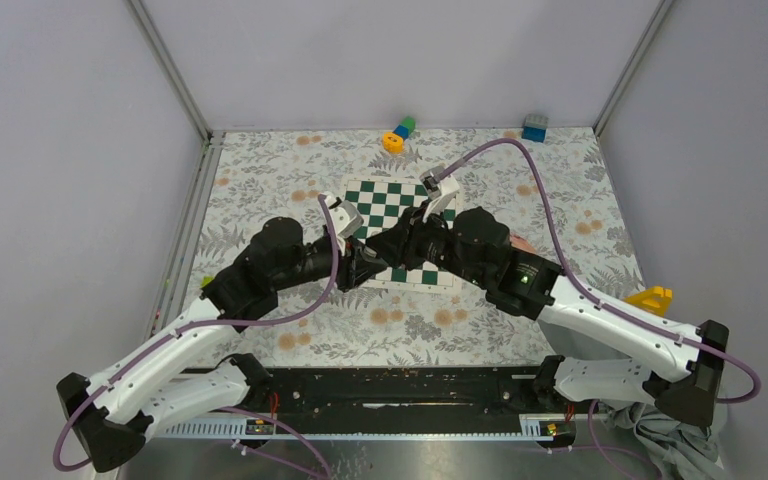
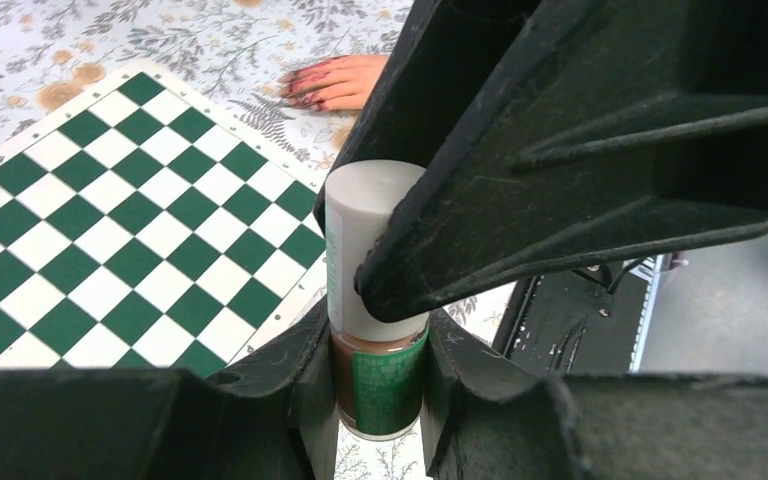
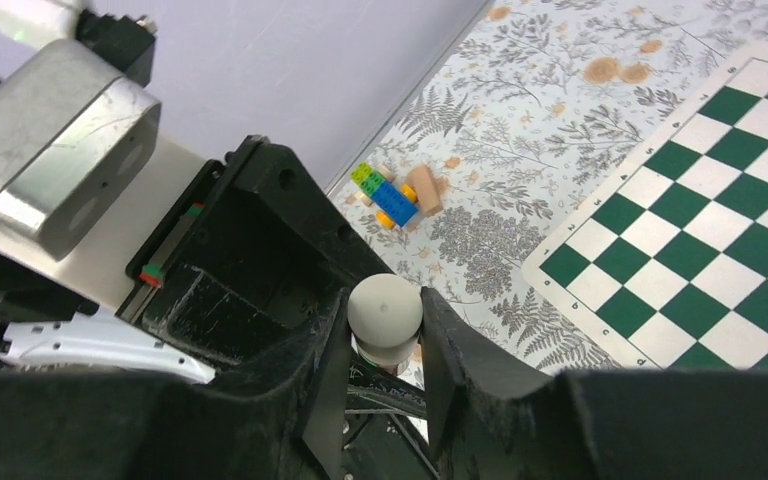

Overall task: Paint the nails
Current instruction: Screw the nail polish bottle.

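Note:
My left gripper (image 2: 380, 385) is shut on a nail polish bottle (image 2: 385, 375) of brown-red polish with a green label. My right gripper (image 3: 385, 330) is shut on the bottle's grey-white cap (image 3: 385, 310), which also shows in the left wrist view (image 2: 365, 215). Both grippers meet above the near edge of the chessboard (image 1: 400, 215). A light-skinned hand (image 2: 335, 80) with reddish-pink nails (image 2: 305, 97) lies flat on the floral cloth beside the board. In the top view only a bit of the hand (image 1: 522, 243) shows behind the right arm.
The green-and-white chessboard (image 2: 110, 220) lies on a floral cloth (image 1: 260, 180). Coloured toy blocks (image 1: 398, 132) and a blue block (image 1: 534, 127) sit at the back wall, and a yellow object (image 1: 652, 298) at the right. Blocks also show in the right wrist view (image 3: 395, 195).

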You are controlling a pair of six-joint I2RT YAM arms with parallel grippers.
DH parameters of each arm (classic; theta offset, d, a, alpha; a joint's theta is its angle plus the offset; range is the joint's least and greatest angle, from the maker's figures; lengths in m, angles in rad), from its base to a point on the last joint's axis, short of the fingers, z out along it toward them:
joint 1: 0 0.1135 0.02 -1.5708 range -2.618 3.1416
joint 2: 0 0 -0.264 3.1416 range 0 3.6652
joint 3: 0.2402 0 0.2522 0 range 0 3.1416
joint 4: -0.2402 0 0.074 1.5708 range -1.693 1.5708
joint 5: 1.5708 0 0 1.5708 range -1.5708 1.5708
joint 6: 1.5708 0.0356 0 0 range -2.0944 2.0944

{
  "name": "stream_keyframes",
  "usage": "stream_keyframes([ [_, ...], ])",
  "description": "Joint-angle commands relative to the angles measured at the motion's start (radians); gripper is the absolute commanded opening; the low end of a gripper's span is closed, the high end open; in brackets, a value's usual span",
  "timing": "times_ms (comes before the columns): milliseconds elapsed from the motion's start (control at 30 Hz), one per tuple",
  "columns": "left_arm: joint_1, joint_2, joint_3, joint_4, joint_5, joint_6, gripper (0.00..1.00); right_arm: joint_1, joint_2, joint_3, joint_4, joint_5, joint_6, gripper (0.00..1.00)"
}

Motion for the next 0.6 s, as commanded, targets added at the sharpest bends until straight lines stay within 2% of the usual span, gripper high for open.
stream_keyframes([
  [0, 0.014, -0.011, 0.048, 0.059, -0.180, 0.007, 0.00, 0.015, 0.023, 0.039, -0.137, 0.157, 0.086, 0.00],
  [200, 0.005, 0.001, 0.057, 0.037, -0.213, 0.023, 0.00, 0.025, 0.063, 0.082, -0.140, 0.202, 0.128, 0.02],
  [233, 0.005, 0.000, 0.056, 0.039, -0.204, 0.025, 0.00, 0.025, 0.058, 0.083, -0.133, 0.198, 0.118, 0.09],
  [333, 0.003, -0.006, 0.054, 0.049, -0.147, 0.038, 0.00, 0.025, 0.023, 0.083, -0.124, 0.198, 0.058, 0.44],
  [400, 0.004, -0.010, 0.052, 0.057, -0.093, 0.049, 0.00, 0.024, -0.013, 0.087, -0.123, 0.204, 0.010, 0.62],
  [467, 0.004, -0.012, 0.048, 0.068, -0.037, 0.053, 0.00, 0.024, -0.055, 0.095, -0.127, 0.227, -0.032, 0.72],
  [567, 0.004, -0.017, 0.044, 0.087, 0.047, 0.059, 0.00, 0.016, -0.109, 0.109, -0.141, 0.276, -0.089, 0.81],
])
